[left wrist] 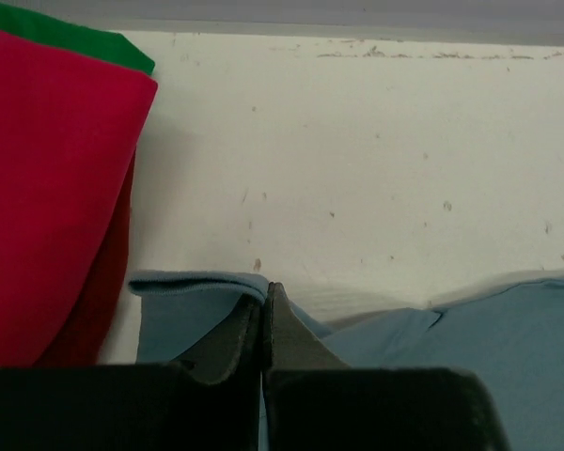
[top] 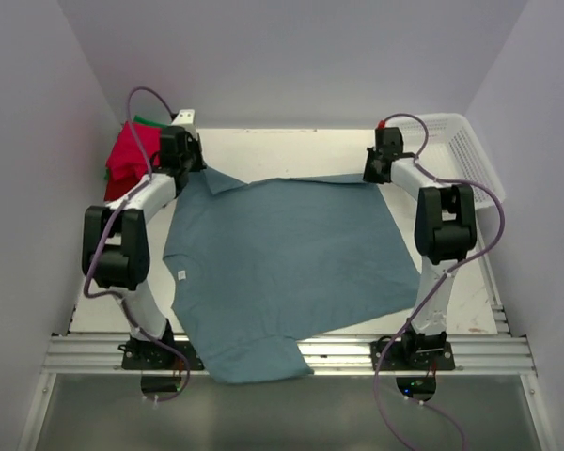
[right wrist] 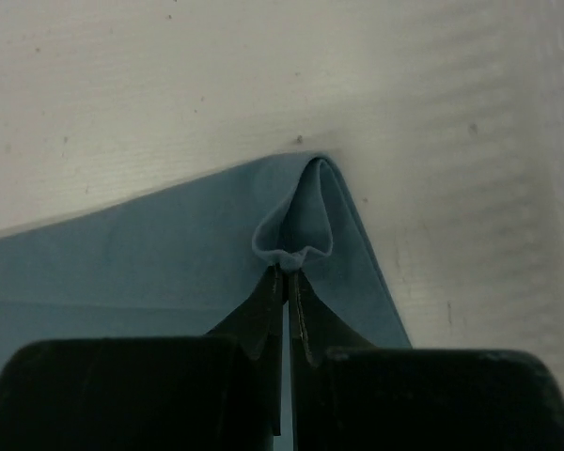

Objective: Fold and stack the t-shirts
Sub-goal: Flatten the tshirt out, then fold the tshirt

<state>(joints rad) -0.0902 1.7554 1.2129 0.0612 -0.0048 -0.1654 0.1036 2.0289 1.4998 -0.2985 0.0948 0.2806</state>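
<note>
A dusty blue-grey t-shirt (top: 282, 263) lies spread over the table, its near part hanging over the front rail. My left gripper (top: 190, 162) is shut on its far left edge; in the left wrist view the hem (left wrist: 193, 285) folds over the closed fingers (left wrist: 291, 334). My right gripper (top: 374, 169) is shut on the shirt's far right corner (right wrist: 305, 225), which bunches at the fingertips. Folded red shirts (top: 132, 155) lie on a green one (top: 150, 120) at the far left; they also show in the left wrist view, red (left wrist: 47, 188) and green (left wrist: 85, 38).
A white plastic mesh basket (top: 465, 150) stands at the far right, beside the right arm. The white table (top: 282, 150) runs to the back wall. An aluminium rail (top: 489, 352) runs along the front edge by the arm bases.
</note>
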